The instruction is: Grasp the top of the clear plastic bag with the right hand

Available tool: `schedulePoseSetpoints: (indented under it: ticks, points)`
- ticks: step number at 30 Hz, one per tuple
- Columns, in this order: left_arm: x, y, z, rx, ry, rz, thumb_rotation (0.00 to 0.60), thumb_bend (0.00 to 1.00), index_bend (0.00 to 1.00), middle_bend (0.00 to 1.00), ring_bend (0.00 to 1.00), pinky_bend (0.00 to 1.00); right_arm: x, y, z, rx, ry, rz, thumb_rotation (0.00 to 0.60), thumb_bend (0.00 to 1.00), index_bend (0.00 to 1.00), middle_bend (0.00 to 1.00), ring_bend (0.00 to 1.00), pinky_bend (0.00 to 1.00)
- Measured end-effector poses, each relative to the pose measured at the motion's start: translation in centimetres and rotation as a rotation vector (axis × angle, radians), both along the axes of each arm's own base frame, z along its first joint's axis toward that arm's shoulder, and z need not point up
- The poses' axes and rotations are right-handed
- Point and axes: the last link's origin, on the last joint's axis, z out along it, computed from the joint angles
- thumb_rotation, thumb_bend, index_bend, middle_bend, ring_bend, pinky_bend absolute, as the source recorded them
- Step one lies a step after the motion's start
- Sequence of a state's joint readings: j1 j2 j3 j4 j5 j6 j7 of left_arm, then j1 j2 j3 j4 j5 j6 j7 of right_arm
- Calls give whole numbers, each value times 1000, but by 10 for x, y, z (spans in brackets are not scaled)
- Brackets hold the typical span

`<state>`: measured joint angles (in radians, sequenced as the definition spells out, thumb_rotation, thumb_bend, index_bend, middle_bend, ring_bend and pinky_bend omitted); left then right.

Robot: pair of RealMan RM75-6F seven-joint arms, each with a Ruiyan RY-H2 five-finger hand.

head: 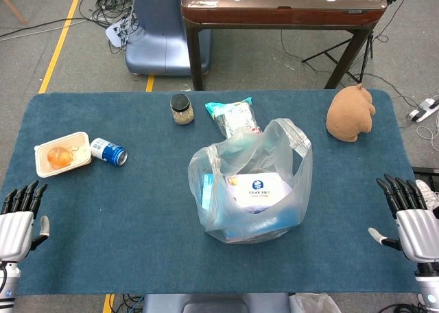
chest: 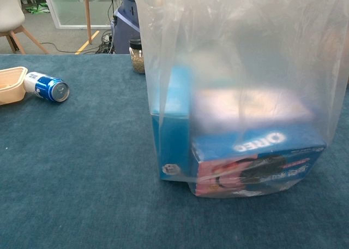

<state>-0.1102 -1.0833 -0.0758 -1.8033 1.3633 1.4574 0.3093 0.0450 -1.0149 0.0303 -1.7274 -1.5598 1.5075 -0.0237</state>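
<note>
Table (head: 123,210) covered in dark teal cloth, seen from above in the head view. On it: clear plastic bag (head: 250,186) near centre, standing open with boxes inside; just behind it a teal snack packet (head: 233,115) and a small dark-lidded jar (head: 182,109). Toward the left edge a beige container (head: 62,154) with a blue can (head: 108,151) lying on its side beside it; brown plush toy (head: 350,112) at the far right corner.

Clear plastic bag (head: 250,182); blue boxes (chest: 240,156); teal table cloth (head: 123,210); blue-white can (head: 108,152); tan-brown plush toy (head: 350,112); cream tray (head: 62,154).
</note>
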Motion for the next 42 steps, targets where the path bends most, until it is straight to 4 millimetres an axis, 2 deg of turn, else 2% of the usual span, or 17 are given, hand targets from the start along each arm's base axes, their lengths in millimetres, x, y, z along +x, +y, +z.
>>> schedulePoseSetpoints:
  ticks: [10,18,27,42]
  points:
    - [2,-2,0,5,-6,-2,600,574,0,0,0,0,1,-1,2,-13,-9,17,600,0,0,45,0,0]
    - [4,-2,1,7,-14,-6,600,574,0,0,0,0,10,-14,13,-19,-49,65,600,0,0,108,0,0]
    - [3,-6,3,18,-16,2,600,573,0,0,0,0,42,-46,29,74,-132,159,600,0,0,109,0,0]
    - [3,-8,5,26,-18,9,600,571,0,0,0,0,96,-95,22,275,-183,290,600,0,7,109,0,0]
